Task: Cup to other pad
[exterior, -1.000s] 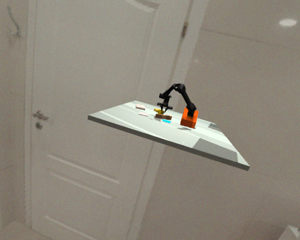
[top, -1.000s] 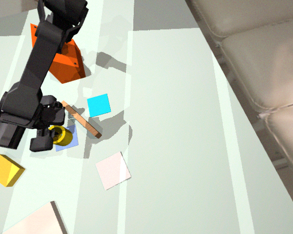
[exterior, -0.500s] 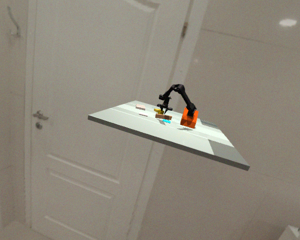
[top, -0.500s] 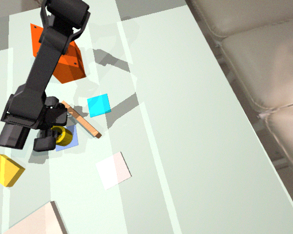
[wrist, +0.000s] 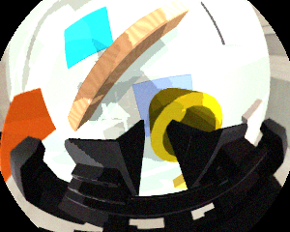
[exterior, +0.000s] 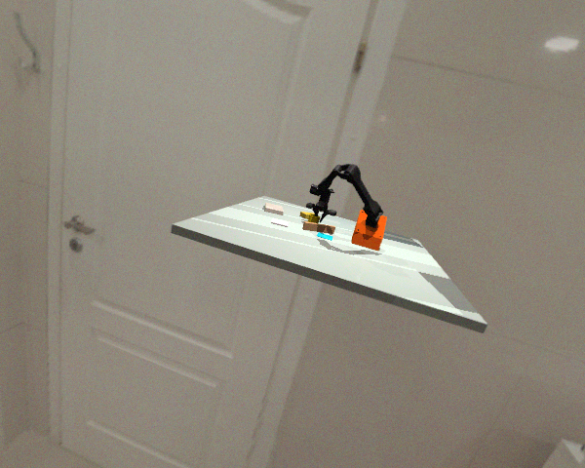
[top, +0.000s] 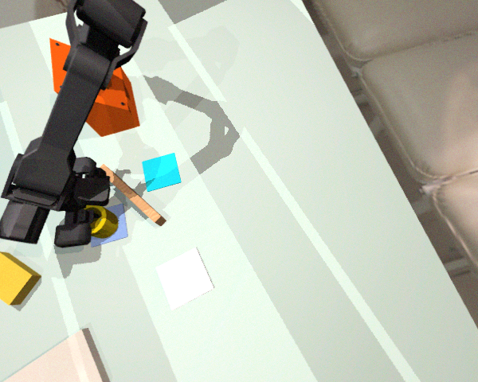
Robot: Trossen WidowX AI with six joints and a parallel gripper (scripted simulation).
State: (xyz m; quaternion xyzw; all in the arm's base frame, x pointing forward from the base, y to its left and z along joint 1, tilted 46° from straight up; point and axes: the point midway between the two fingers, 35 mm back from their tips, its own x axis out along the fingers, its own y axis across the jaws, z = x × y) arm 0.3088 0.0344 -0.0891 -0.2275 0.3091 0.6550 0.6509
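The yellow cup [top: 106,222] [wrist: 191,114] stands upright on a pale blue pad [top: 119,231] [wrist: 171,85] at the left of the table. My gripper [top: 87,220] [wrist: 155,122] is down at the cup, still open around its near wall, with one finger outside and one over the mouth. The marbles are hidden. A white pad [top: 184,278] lies to the right and nearer the front. A cyan pad [top: 161,171] [wrist: 87,38] lies behind it. In the exterior view the gripper [exterior: 321,216] is small and the cup cannot be made out.
A wooden bar [top: 137,201] [wrist: 120,58] lies between the cup and the cyan pad. A yellow block [top: 9,278] [exterior: 309,216] sits to the left. The arm's orange base [top: 112,111] [exterior: 369,232] stands behind. A pink slab [top: 62,361] lies at the front edge.
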